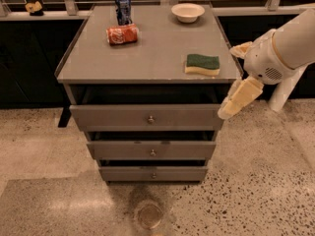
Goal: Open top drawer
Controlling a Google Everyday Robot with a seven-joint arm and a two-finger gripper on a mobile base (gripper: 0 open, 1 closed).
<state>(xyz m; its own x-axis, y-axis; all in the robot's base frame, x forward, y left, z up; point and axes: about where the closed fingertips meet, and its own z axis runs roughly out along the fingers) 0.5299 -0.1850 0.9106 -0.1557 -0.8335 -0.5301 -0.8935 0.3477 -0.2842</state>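
The top drawer (123, 116) is the widest grey front under the cabinet top, with a small round metal knob (150, 118) at its centre. It stands pulled out a little, with a dark gap above it. My gripper (227, 112) hangs at the drawer's right end, cream-coloured and pointing down-left. It is higher than the drawer front, well right of the knob. Nothing shows in it. The white arm (285, 45) reaches in from the right.
Two narrower drawers (151, 151) sit below, also slightly out. On the cabinet top (147, 48) lie a red can on its side (122, 34), an upright blue can (123, 7), a white bowl (187, 12) and a green-and-yellow sponge (203, 64). Speckled floor surrounds the cabinet.
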